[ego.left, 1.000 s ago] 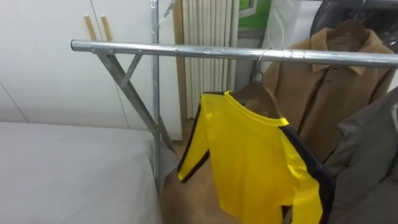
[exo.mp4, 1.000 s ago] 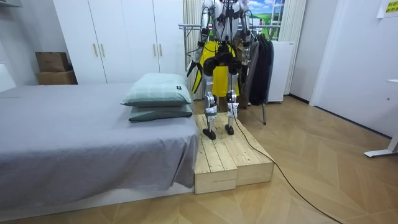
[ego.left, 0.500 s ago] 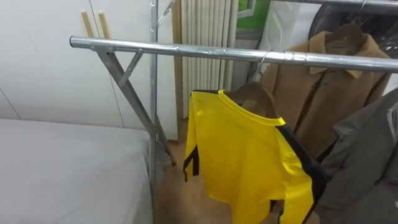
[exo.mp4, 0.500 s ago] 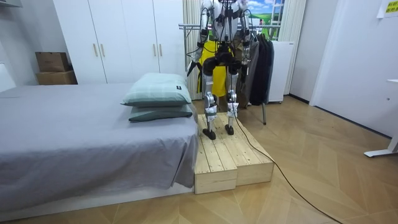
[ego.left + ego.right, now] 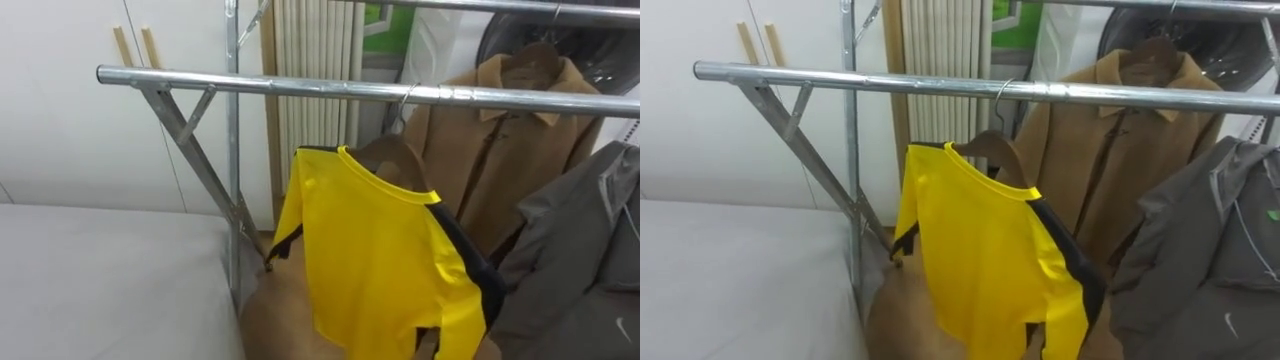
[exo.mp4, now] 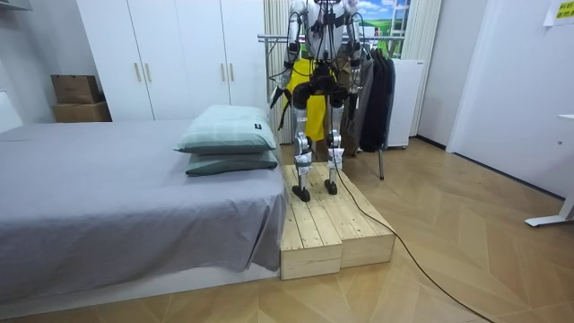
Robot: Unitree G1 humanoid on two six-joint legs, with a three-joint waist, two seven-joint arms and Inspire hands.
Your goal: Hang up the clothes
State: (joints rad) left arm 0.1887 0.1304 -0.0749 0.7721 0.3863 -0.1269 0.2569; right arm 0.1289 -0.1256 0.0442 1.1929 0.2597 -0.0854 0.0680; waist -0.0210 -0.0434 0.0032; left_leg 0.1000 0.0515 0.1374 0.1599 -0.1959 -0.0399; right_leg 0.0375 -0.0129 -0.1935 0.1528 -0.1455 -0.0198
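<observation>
A yellow shirt with black trim [image 5: 385, 250] hangs on a wooden hanger [image 5: 388, 152]. The hanger's hook [image 5: 403, 100] sits over the metal rail [image 5: 250, 84] of the clothes rack. The shirt hangs slanted, its left sleeve near the rack's diagonal brace [image 5: 205, 165]. In the room view the robot stands on a wooden platform [image 6: 336, 229] facing the rack, arms down at its sides. Its left hand [image 6: 279, 91] and right hand [image 6: 357, 70] are too small to read there.
A brown coat [image 5: 500, 150] and a grey jacket [image 5: 580, 250] hang on the same rack to the right of the shirt. A tan cloth [image 5: 275, 320] lies low under the shirt. The grey bed [image 5: 100, 280] is at the left, white wardrobe doors [image 5: 60, 130] behind.
The yellow shirt has swung on its hanger, its left sleeve moving in and out. The whole picture has shifted a little to the left and down, a camera move.
</observation>
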